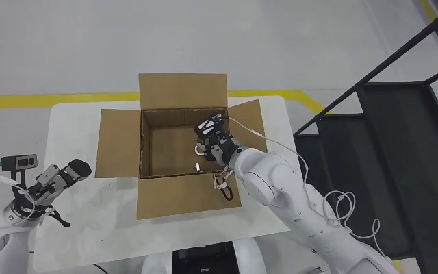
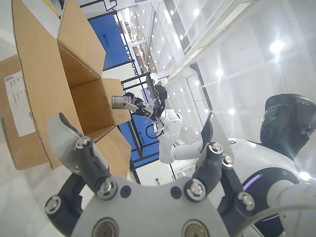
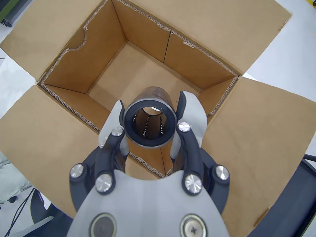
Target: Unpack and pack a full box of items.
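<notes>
- The box (image 3: 246, 129) floor is partly hidden behind the cylinder (image 3: 148, 127) and the right gripper (image 3: 151, 101) clamping it; much of the near wall is covered too.
- In the right wrist view, the box flaps run past the picture's edges.
- In the top view, the cylinder is mostly covered by the gripper and too small to make out.
- In the left wrist view, the box is cut off at the edge, and its label (image 2: 17, 99) print is too small to read.
- The left arm (image 1: 12, 218) is cut off at the top view's corner.
</notes>
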`<state>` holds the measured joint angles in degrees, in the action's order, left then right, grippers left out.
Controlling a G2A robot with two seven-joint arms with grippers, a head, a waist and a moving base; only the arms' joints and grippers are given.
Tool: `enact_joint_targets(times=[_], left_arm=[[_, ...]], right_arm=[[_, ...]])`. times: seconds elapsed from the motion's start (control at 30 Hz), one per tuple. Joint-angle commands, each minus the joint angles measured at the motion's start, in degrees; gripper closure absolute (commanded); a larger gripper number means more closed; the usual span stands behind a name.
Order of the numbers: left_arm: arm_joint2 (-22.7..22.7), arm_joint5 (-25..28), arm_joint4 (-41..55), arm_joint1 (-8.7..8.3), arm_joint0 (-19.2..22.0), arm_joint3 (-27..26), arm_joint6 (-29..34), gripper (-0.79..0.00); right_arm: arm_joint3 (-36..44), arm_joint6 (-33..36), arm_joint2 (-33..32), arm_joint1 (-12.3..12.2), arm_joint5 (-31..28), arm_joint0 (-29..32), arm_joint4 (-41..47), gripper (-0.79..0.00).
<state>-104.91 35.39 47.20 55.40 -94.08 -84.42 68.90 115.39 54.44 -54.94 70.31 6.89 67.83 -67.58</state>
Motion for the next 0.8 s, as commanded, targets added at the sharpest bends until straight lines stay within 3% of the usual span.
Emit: enact_joint_targets(times=[0.0, 0.17, 0.37, 0.53, 0.77], left_arm=[[0.0, 0.0, 0.0, 0.00, 0.0, 0.0, 0.0, -0.785], [0.0, 0.0, 0.0, 0.00, 0.0, 0.0, 0.0, -0.785], [0.0, 0.0, 0.0, 0.00, 0.0, 0.0, 0.0, -0.785], [0.0, 0.0, 0.0, 0.00, 0.0, 0.0, 0.0, -0.785], [0.0, 0.0, 0.0, 0.00, 0.0, 0.0, 0.0, -0.785]], right_arm=[[0.0, 0.0, 0.0, 0.0, 0.0, 0.0, 0.0, 0.000], [0.0, 0.0, 0.0, 0.0, 0.0, 0.0, 0.0, 0.000], [-5.5, -6.1, 0.2, 0.5, -4.8, -1.1, 5.3, 0.000], [-14.7, -6.7, 7.0, 3.1, -5.3, -10.0, 8.4, 0.000], [-29.7, -8.5, 17.8, 8.7, -6.2, -24.2, 13.1, 0.000]])
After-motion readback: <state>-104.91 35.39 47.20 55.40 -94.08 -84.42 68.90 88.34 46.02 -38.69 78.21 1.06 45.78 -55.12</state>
